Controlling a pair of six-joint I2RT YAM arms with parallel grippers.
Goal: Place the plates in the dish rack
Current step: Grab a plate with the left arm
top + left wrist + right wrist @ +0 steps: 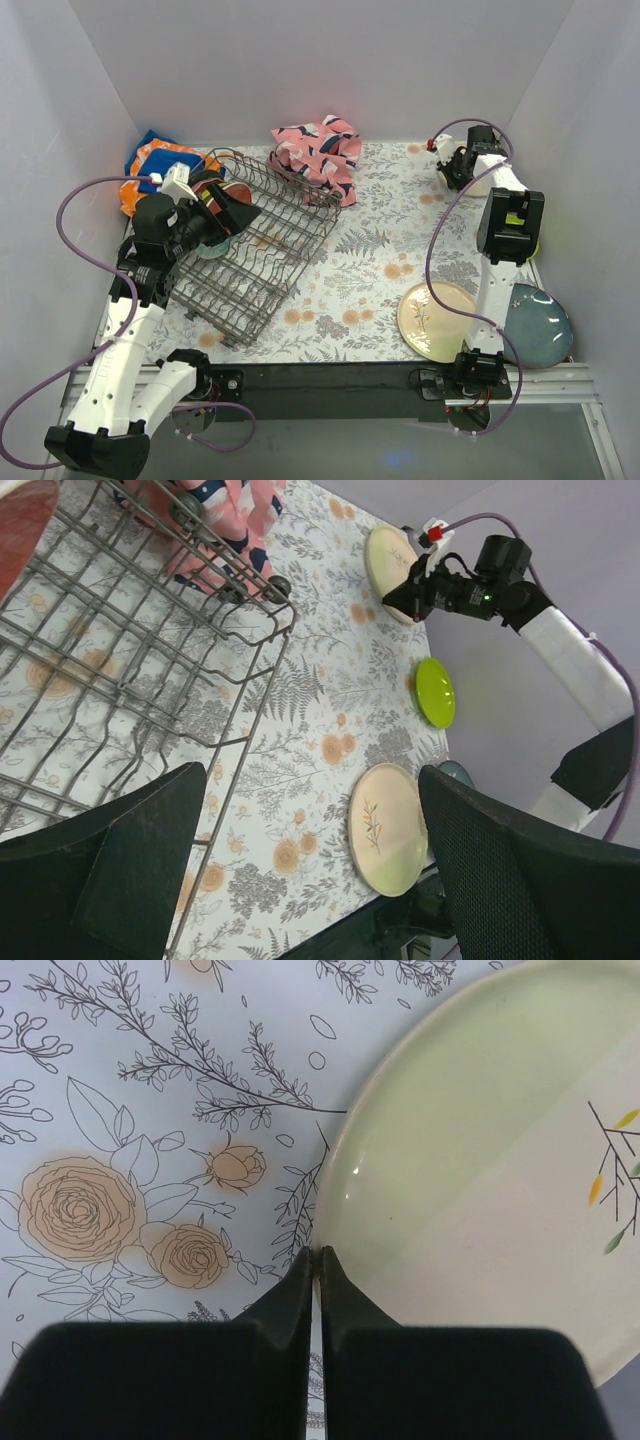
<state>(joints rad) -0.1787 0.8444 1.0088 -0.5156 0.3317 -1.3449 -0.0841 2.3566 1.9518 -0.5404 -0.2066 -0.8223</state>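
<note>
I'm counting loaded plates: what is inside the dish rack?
At the far-left end of the dish rack stands a red plate, with something teal beside it. The left gripper hovers over that end and hides the rest of both; more plates stand in slots behind the red one.

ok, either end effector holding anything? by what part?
Left end effector: open, empty. Right end effector: shut at rim of far cream plate; pinch can't be told.

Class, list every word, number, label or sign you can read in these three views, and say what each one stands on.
None can be read. The cream plate, the dish rack, the pink cloth and the flowered table cover carry only pictures and patterns, no lettering.
</note>
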